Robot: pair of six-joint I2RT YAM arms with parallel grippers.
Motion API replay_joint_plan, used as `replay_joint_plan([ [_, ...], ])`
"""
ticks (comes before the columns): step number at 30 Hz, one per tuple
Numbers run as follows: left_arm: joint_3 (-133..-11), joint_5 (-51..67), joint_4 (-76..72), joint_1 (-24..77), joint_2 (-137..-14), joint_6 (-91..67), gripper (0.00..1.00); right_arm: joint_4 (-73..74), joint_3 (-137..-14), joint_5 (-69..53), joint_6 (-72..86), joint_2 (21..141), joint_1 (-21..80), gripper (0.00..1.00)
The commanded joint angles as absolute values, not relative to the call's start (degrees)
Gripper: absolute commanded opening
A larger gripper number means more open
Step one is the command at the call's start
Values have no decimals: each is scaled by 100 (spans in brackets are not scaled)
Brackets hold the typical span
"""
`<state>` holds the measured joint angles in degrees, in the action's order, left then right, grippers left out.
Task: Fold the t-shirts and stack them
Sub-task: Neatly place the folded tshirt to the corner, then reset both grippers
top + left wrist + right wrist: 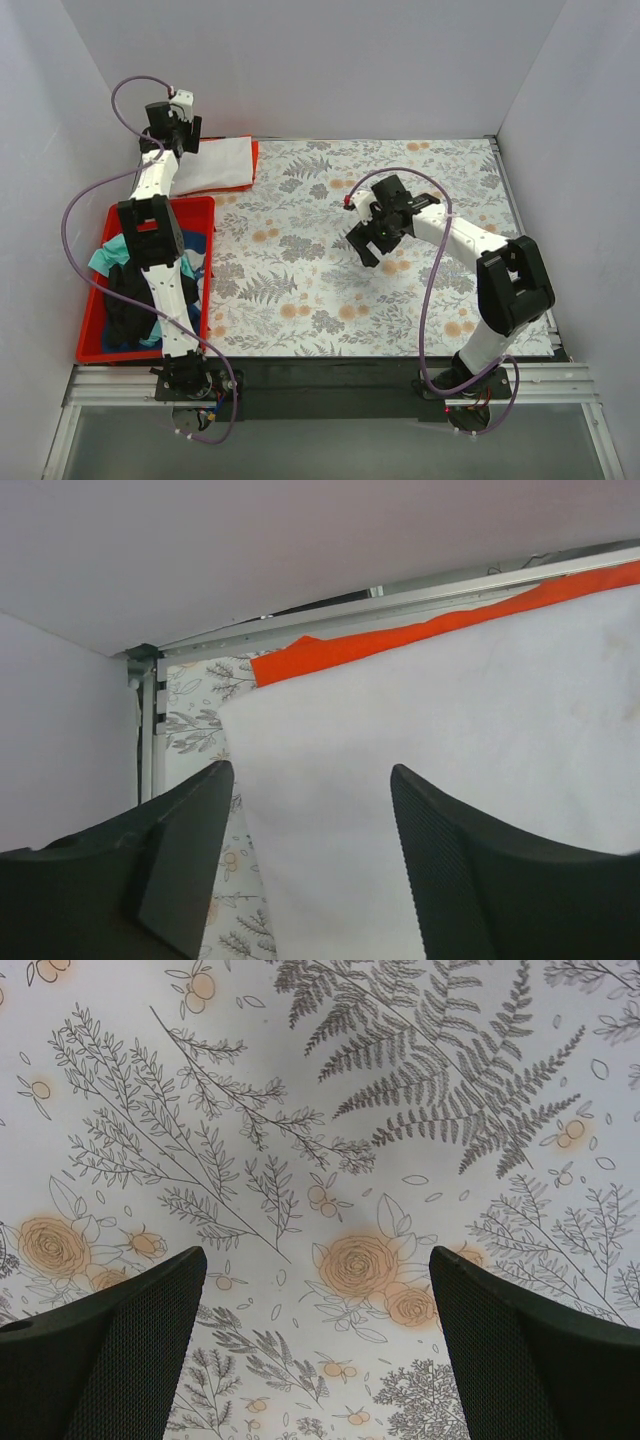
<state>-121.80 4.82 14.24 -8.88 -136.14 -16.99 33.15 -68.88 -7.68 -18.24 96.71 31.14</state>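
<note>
A folded white t-shirt [215, 166] lies at the table's far left corner on top of an orange-red t-shirt [254, 152], whose edge shows along its far side. In the left wrist view the white t-shirt [450, 730] fills the lower middle and right with the orange-red t-shirt [330, 652] behind it. My left gripper [178, 135] hovers over the white shirt's left end, open and empty [312, 780]. My right gripper [375, 235] is open and empty above the floral covering mid-table [315, 1260]. Teal, black and blue t-shirts [130, 280] lie crumpled in the red bin.
The red plastic bin [205, 205] stands along the table's left side under my left arm. The floral table covering [300, 280] spans the table. White walls close in the back and sides; a metal rail [400, 600] runs behind the stack.
</note>
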Motion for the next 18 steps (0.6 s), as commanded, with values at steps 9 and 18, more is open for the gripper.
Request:
replay_joint_plan([
  [9,-12296,1115,3557,-598,-11454,-2881,85,3428,-6979,-1695,-1644,8456,1373,98],
  [18,-10242,1942,4342,553,-9854,-3893,87,3840,-6575,-1978,-1828,7366,264,99],
])
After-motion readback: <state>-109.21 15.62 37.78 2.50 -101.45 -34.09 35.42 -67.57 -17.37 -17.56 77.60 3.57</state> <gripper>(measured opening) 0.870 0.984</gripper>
